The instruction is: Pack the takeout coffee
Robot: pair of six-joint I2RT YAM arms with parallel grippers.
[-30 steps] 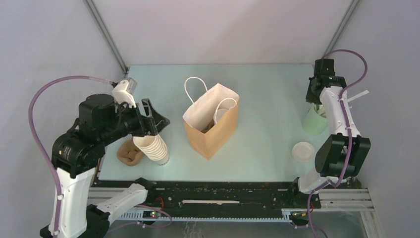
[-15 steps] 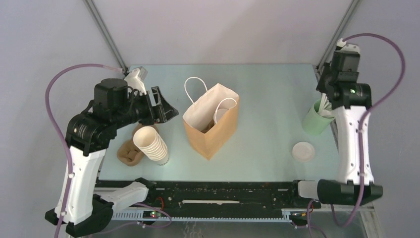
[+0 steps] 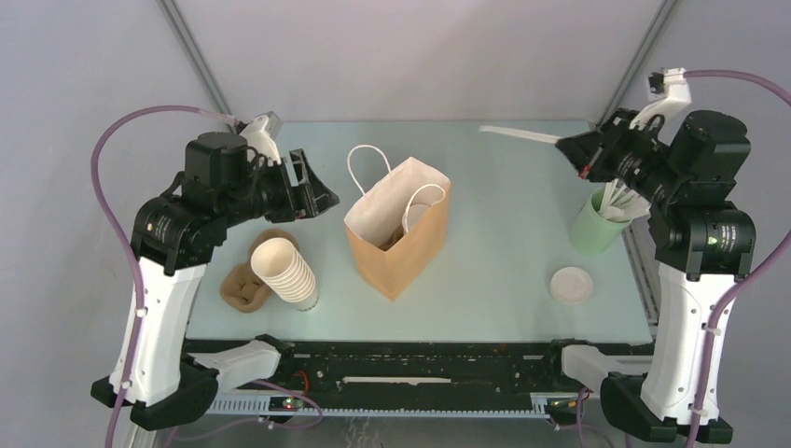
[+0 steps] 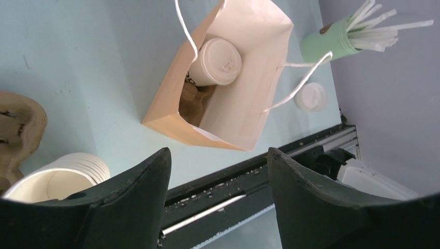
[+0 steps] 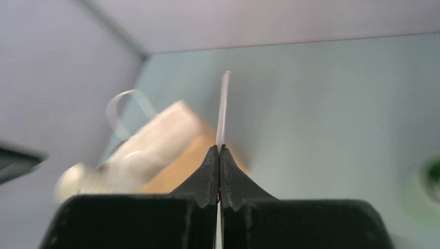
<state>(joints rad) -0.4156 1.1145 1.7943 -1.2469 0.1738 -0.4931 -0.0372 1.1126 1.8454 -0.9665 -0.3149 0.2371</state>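
The takeout coffee [image 4: 215, 61], a cream cup with a white lid, stands inside the open brown paper bag [image 4: 249, 104], seen in the left wrist view. In the top view the bag [image 3: 401, 252] stands mid-table and hides the cup. My left gripper [image 3: 312, 191] is open and empty, held above the table left of the bag; its fingers frame the table's front edge in its wrist view [image 4: 218, 155]. My right gripper [image 3: 583, 149] is shut on a white wrapped straw [image 3: 518, 135], held high at the far right with the straw pointing left toward the bag. The wrist view shows the jaws [image 5: 219, 150] pinching the straw [image 5: 223, 109].
A green cup of straws [image 3: 594, 224] stands at the right edge, below my right gripper. A loose white lid [image 3: 571, 284] lies at the near right. A stack of cream cups [image 3: 284, 271] and a brown cardboard carrier [image 3: 244, 287] sit at the near left.
My right arm rose from the green cup, drawing out a straw, which now points left. My left gripper moved up and slightly toward the bag, still open.
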